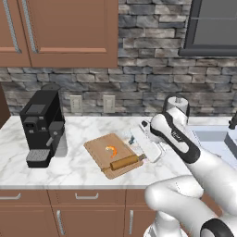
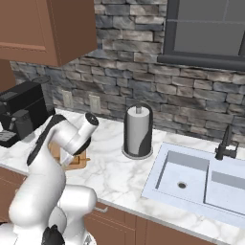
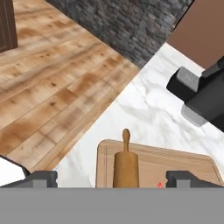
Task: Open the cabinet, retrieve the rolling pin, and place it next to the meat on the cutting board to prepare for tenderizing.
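The pincer (image 3: 112, 179) stands wide open and holds nothing, its two tips set far apart on either side of the rolling pin (image 3: 125, 165). The pin lies between and just beyond them on the cutting board (image 1: 104, 150), beside the small orange meat (image 1: 111, 150). The board rests on the marble tabletop (image 1: 83, 171), near the black coffee machine (image 1: 42, 126).
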